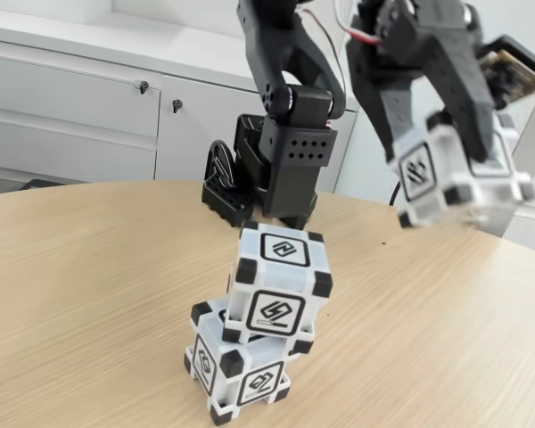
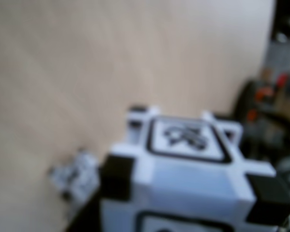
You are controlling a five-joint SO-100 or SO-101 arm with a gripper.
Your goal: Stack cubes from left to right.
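The gripper point(image 1: 459, 174) pinches the third cube point(image 1: 455, 178) from both sides and holds it well clear of the table point(image 1: 89, 267), up at the right of the fixed view. That height looks chosen so the cube can travel over the two-cube stack without clipping it. Below the gripper and off to its left in that view, the upper cube point(image 1: 279, 283) sits on the lower cube point(image 1: 236, 370), twisted and shifted so that one edge overhangs. The stack looks unsteady, which would argue for a gentle, centred set-down.

In the wrist view the carried cube point(image 2: 193, 179) sits just under the camera, with what is probably the stack point(image 2: 75, 176) showing as a small blurred shape beyond and to its left.

All three cubes are alike: white plastic bodies, black blocks at the corners, and a black-framed angular symbol on each face. The held one is smeared by motion blur, so its symbol cannot be read clearly.
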